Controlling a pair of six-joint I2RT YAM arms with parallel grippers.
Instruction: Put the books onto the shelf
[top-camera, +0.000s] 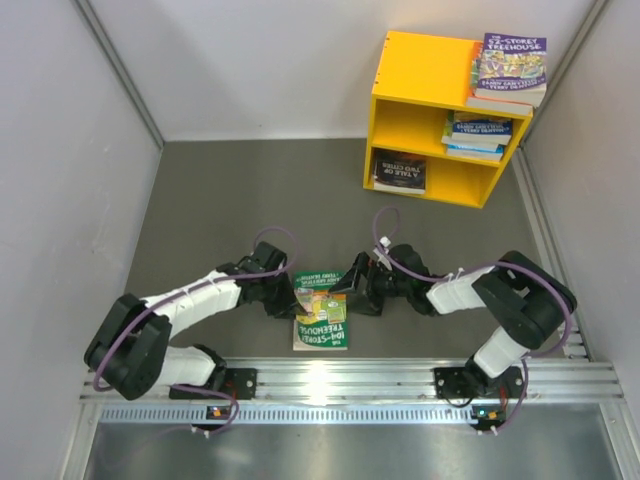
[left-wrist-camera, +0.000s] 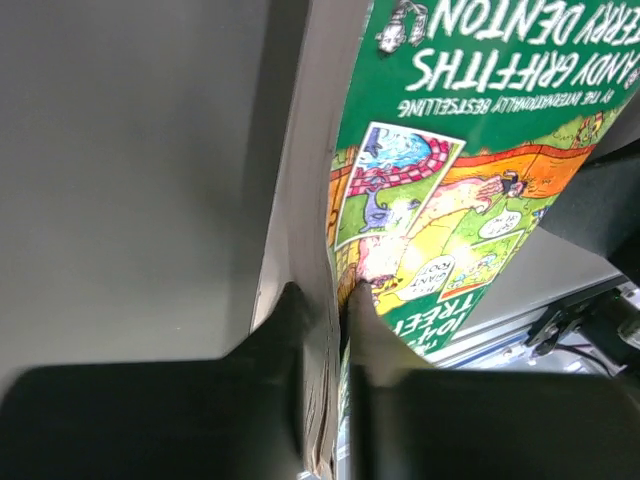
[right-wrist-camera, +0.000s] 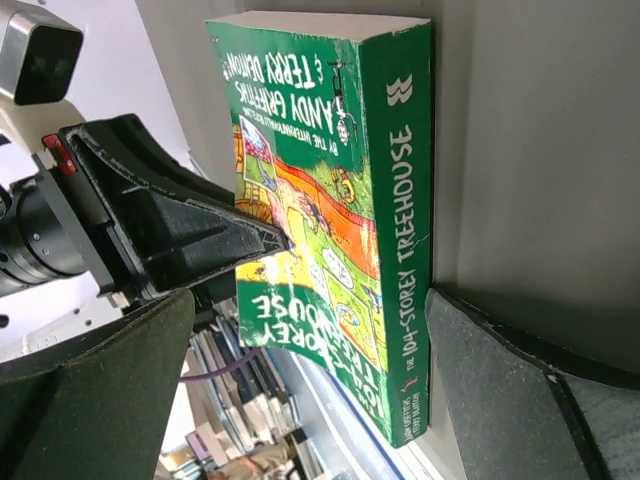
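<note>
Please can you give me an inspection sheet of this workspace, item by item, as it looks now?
Surface: grey table, matte.
Job's things: green book lies between the arms; yellow shelf carries a purple book on top, blue books in its upper compartment, a dark book in the lower.
Clutter: nothing seen.
End effectors: left end effector pinches the green book's edge; right end effector open, astride the same book.
Cables: purple cables loop along both arms.
Surroundings: pale walls on three sides; metal rail at the near edge.
</note>
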